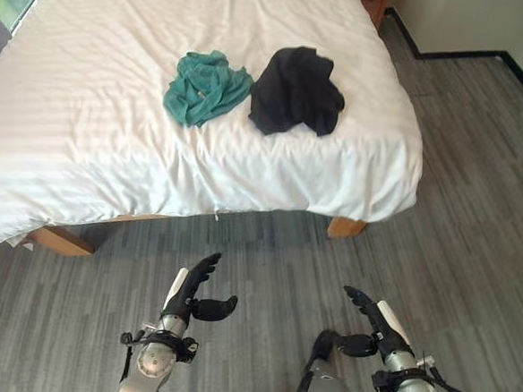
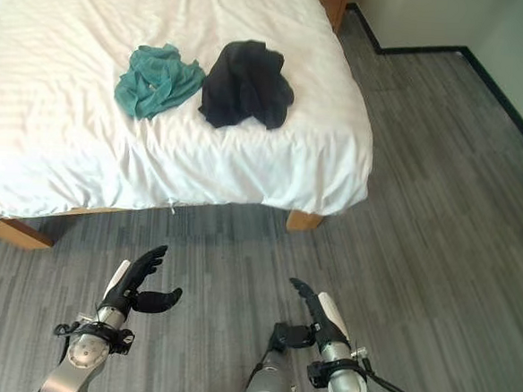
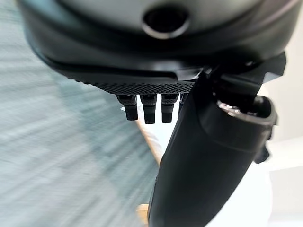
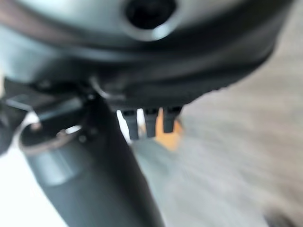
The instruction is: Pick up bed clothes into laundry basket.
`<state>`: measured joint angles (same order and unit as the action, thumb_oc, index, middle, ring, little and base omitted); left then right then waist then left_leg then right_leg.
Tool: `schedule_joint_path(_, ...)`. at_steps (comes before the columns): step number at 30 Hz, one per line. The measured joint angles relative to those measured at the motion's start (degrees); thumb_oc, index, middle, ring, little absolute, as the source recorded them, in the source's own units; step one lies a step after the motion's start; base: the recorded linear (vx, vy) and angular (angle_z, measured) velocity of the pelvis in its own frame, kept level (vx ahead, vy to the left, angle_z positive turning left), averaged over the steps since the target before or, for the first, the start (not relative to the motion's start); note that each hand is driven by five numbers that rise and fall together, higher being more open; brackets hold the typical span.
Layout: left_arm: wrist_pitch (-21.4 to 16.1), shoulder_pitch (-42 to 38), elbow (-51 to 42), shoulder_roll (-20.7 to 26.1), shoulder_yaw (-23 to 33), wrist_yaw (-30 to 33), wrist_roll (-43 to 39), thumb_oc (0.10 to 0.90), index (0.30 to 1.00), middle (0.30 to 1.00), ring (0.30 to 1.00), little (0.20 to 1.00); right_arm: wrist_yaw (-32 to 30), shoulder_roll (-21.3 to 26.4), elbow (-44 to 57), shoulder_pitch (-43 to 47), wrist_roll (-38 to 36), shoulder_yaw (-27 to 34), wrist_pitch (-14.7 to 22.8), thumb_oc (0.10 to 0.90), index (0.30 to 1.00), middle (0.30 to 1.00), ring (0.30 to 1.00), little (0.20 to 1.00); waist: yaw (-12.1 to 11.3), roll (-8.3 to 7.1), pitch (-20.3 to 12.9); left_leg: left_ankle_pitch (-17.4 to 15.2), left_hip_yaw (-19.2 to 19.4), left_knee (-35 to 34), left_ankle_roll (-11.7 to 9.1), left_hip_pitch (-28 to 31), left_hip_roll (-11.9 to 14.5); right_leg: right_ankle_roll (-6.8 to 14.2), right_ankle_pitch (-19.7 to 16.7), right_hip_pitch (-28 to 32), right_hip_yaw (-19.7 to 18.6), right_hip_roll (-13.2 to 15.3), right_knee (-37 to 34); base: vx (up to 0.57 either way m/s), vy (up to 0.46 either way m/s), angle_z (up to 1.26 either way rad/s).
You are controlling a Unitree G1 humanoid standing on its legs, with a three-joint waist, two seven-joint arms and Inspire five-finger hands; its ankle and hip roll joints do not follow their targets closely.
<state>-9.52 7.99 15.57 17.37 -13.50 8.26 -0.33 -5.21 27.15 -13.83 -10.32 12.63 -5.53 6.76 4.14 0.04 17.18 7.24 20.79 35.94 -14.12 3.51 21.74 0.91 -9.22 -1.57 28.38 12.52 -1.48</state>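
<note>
Two crumpled garments lie side by side on the white bed [image 1: 86, 130], near its foot edge. The teal one [image 1: 206, 87] is on the left and the black one [image 1: 296, 91] touches it on the right. My left hand [image 1: 191, 301] hovers low over the grey floor in front of the bed, fingers straight, thumb out, holding nothing. My right hand [image 1: 371, 325] hangs at the same height to the right, also open and empty. In the wrist views, the left hand's fingers [image 3: 149, 108] and the right hand's fingers [image 4: 150, 120] point out straight with nothing in them.
The bed stands on wooden legs [image 1: 345, 226], with its sheet hanging over the foot edge. Grey plank floor [image 1: 475, 220] stretches to the right of the bed up to a wall with a dark skirting board [image 1: 460, 56].
</note>
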Motion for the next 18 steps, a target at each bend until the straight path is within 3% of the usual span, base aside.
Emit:
schedule_joint_path(1, -0.02, 0.21, -0.48, -0.28, 0.05, -0.03, -0.27, 0.800, 0.900, 0.900, 0.900, 0.900, -1.53, 0.55, 1.56, 0.64, 0.43, 1.24, 0.02, 0.800, 0.900, 0.900, 0.900, 0.900, -0.02, -0.48, 0.19, -0.52, 0.08, 4.54, -1.22, -2.81, 0.76, -0.27, 0.94, 1.82, -0.44, -0.31, -1.10, 0.40, 0.036, -0.35)
schedule_joint_path(2, -0.19, 0.48, -0.88, -0.32, -0.17, -0.18, -0.28, 0.800, 0.900, 0.900, 0.900, 0.900, -2.89, 0.99, 2.90, 0.96, 0.79, 2.83, -0.02, 0.800, 0.900, 0.900, 0.900, 0.900, -0.01, -1.47, 0.42, -2.91, 1.34, 6.23, -0.91, -5.43, 0.71, 0.10, 1.86, 3.10, -0.76, -0.21, -1.87, 0.52, 0.080, -0.25)
schedule_joint_path(3, -0.76, 0.53, -1.55, -0.45, -0.17, -0.13, -0.31, 0.800, 0.900, 0.900, 0.900, 0.900, -4.55, 1.74, 4.71, 1.96, 1.83, 5.41, -0.07, 0.800, 0.900, 0.900, 0.900, 0.900, -0.69, -2.11, 0.41, -8.16, 6.79, 1.43, 0.19, -7.97, 0.32, 0.36, 2.34, 5.38, -2.14, -1.02, -3.87, 0.37, 0.184, -0.25)
schedule_joint_path(4, -0.86, 0.88, -1.99, -0.45, -0.14, -0.12, -0.34, 0.800, 0.900, 0.900, 0.900, 0.900, -5.08, 2.25, 5.77, 2.68, 2.24, 6.44, -0.08, 0.800, 0.900, 0.900, 0.900, 0.900, -0.70, -1.50, 0.18, -10.12, 9.57, -5.77, 0.36, -8.45, 0.28, 0.40, 3.28, 6.32, -2.25, -2.13, -3.88, 0.39, 0.256, -0.43)
schedule_joint_path(5, -0.85, 1.22, -2.26, -0.44, -0.14, -0.05, -0.36, 0.800, 0.900, 0.900, 0.900, 0.900, -6.35, 3.02, 6.67, 3.68, 2.48, 7.51, 0.08, 0.800, 0.900, 0.900, 0.900, 0.900, -1.21, -0.17, -0.23, -9.73, 11.98, -13.33, 2.01, -9.54, 0.62, 0.40, 3.34, 7.75, -1.99, -3.97, -3.82, 0.40, 0.294, -0.55)
schedule_joint_path(7, -0.84, 1.68, -2.28, -0.34, -0.23, -0.08, -0.35, 0.800, 0.900, 0.900, 0.900, 0.900, -7.45, 4.28, 8.33, 4.52, 3.33, 7.99, 0.15, 0.800, 0.900, 0.900, 0.900, 0.900, -1.98, 0.29, -0.53, -7.03, 14.39, -23.17, 4.62, -9.91, -1.83, 1.28, 4.52, 9.65, -2.07, -4.39, -3.79, 0.31, 0.194, -0.44)
schedule_joint_path(8, -0.85, 1.87, -2.24, -0.41, -0.53, -0.13, -0.33, 0.800, 0.900, 0.900, 0.900, 0.900, -9.31, 5.64, 10.50, 4.43, 5.51, 8.48, 0.22, 0.800, 0.900, 0.900, 0.900, 0.900, -1.85, 1.06, -0.98, -3.44, 15.25, -31.54, 5.50, -9.93, -3.69, 2.95, 6.08, 11.73, -1.99, -4.62, -3.88, 0.31, 0.121, -0.21)
schedule_joint_path(9, -0.84, 2.23, -2.20, -0.50, -1.07, -0.11, -0.33, 0.800, 0.900, 0.900, 0.900, 0.900, -10.62, 6.65, 11.26, 4.12, 7.01, 8.55, 0.37, 0.800, 0.900, 0.900, 0.900, 0.900, -1.66, 2.18, -1.78, -0.54, 15.27, -34.79, 7.73, -9.83, -4.57, 3.88, 6.74, 12.84, -2.21, -5.08, -3.79, 0.31, 0.095, -0.22)
schedule_joint_path(10, -0.85, 2.58, -2.34, -0.66, -1.35, -0.09, -0.37, 0.800, 0.900, 0.900, 0.900, 0.900, -11.14, 7.02, 11.95, 3.95, 7.99, 8.76, 0.11, 0.800, 0.900, 0.900, 0.900, 0.900, -1.66, 2.78, -2.26, -0.03, 15.63, -35.06, 8.35, -9.63, -4.49, 4.57, 7.53, 14.17, -2.10, -5.14, -4.31, 0.41, 0.117, -0.22)
schedule_joint_path(11, -0.83, 3.42, -2.27, -0.94, -1.64, -0.11, -0.55, 0.800, 0.900, 0.900, 0.900, 0.900, -12.09, 7.16, 12.48, 4.10, 9.87, 8.76, 0.00, 0.800, 0.900, 0.900, 0.900, 0.900, -1.31, 3.58, -3.08, 4.88, 15.26, -36.30, 12.98, -7.95, -5.70, 6.22, 8.44, 16.05, -2.66, -5.39, -3.95, 0.33, 0.073, -0.12)
schedule_joint_path(12, -0.77, 4.05, -2.01, -0.53, -1.59, -0.07, -0.78, 0.800, 0.900, 0.900, 0.900, 0.900, -13.56, 5.89, 12.68, 4.00, 11.43, 8.12, 0.01, 0.800, 0.900, 0.900, 0.900, 0.900, -1.06, 1.43, -4.51, 6.41, 15.47, -37.48, 13.62, -6.20, -8.18, 7.39, 9.23, 17.13, -2.88, -2.91, -3.93, 0.31, 0.060, -0.01)
schedule_joint_path(13, -0.79, 4.57, -2.69, 0.26, -1.29, 0.03, -1.30, 0.800, 0.900, 0.900, 0.900, 0.900, -14.47, 5.23, 14.29, 4.06, 13.02, 7.57, -0.03, 0.800, 0.900, 0.900, 0.900, 0.900, -0.96, -0.56, -6.38, 5.82, 15.75, -39.81, 13.32, -5.40, -11.33, 7.49, 9.24, 17.39, -1.53, -0.57, -4.24, 0.20, 0.034, 0.09)
schedule_joint_path(16, -0.70, 4.03, -2.75, 1.20, -0.96, 0.24, -2.11, 0.800, 0.900, 0.900, 0.900, 0.900, -16.45, 4.56, 18.02, 4.84, 15.60, 6.78, 0.05, 0.800, 0.900, 0.900, 0.900, 0.900, -2.04, -1.12, -6.55, 5.62, 15.41, -40.89, 14.66, -3.11, -13.23, 7.08, 6.89, 19.16, -0.68, 0.71, -2.94, 0.24, 0.077, 0.19)
schedule_joint_path(18, -0.63, 4.45, -2.78, 1.58, -1.36, 0.26, -4.30, 0.800, 0.900, 0.900, 0.900, 0.900, -17.58, 4.52, 18.12, 7.15, 16.40, 5.18, -0.04, 0.800, 0.900, 0.900, 0.900, 0.900, -3.52, -0.15, -6.81, 4.47, 15.76, -40.86, 15.29, -1.19, -12.83, 8.00, 5.99, 19.01, 0.01, 0.50, 0.52, 0.15, 0.113, 0.02)
